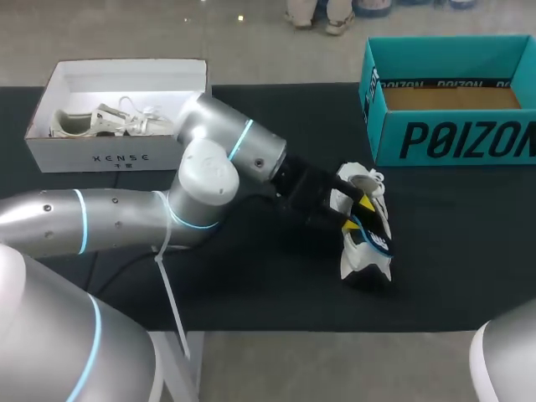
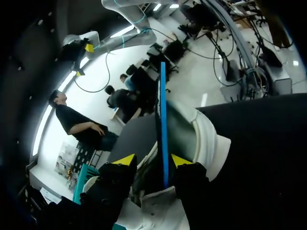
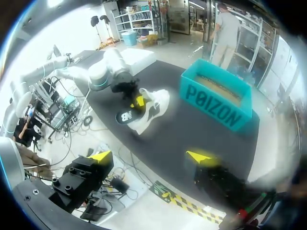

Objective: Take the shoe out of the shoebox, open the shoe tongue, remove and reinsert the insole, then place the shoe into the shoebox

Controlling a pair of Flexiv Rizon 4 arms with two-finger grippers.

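On the black worktop [image 1: 251,285], just on the robot's side of the teal shoebox [image 1: 452,142] and off its left corner: the white shoe [image 1: 358,260], tipped on its side, apart from the box. Shoebox open, brown floor showing. Left claw [image 1: 350,213] at the shoe's opening, on the side turned away from the shoebox, carried by the left arm [image 1: 126,218] stretching in from well left of it. Insole [image 2: 163,120] partly out of the shoe, blue along the edge and black on one face, standing edge-on at the left claw; cannot tell whether pinched or loose. Right claw [image 3: 151,156] spread wide, out past the worktop's near edge, well apart from the shoebox. Far to the left of the shoebox, at the worktop's far edge: a white box [image 1: 109,155] with another pale shoe [image 1: 92,123] inside.
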